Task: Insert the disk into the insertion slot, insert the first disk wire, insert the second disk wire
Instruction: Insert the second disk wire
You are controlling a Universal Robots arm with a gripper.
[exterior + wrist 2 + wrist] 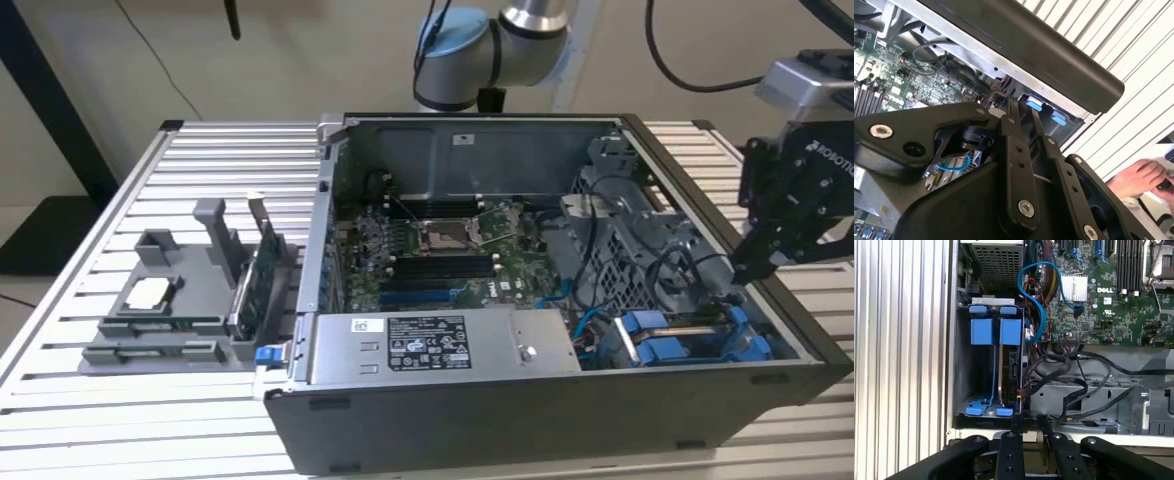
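end effector (1030,419): slightly parted, empty | disk (1011,371): blue-framed, edge-on in insertion slot (961,371)

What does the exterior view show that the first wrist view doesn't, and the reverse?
Exterior view: the grey parts stand beside the case, and the sticker on the metal box. First wrist view: straight into the slot, the disk edge-on, the neighbouring blue frame seemingly empty. Both: blue frames, green board, blue cable.
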